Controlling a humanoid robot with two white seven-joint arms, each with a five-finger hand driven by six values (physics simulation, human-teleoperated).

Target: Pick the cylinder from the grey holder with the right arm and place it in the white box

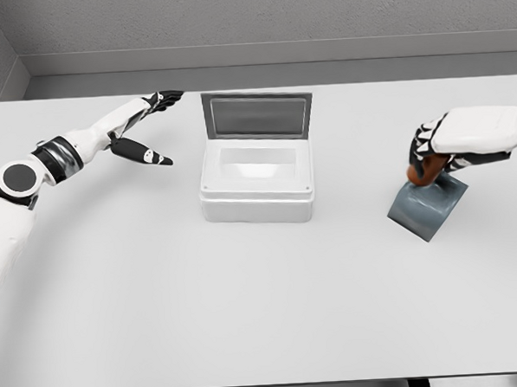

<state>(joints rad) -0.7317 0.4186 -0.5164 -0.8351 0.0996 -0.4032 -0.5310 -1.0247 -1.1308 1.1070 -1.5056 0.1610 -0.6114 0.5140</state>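
At about nine o'clock on the white table (247, 307), the robot's left hand (146, 121) lay idle with fingers spread and holding nothing, its arm reaching in from the left edge. At the centre, toward twelve o'clock, the white box (256, 181) stood with its lid raised at the back and its interior bare, so the placing part of the job was not yet done. At three o'clock, the right hand (434, 150) had curled its fingers around the reddish-brown cylinder (420, 175), which sat in the top of the grey holder (428, 206), the holder itself appearing tilted on the table. The cylinder showed just below the fingertips, at the hand's seven o'clock, largely hidden by them. By this view the grasp looked made or nearly made; the lift, the carry leftward to the box and the release all remained.
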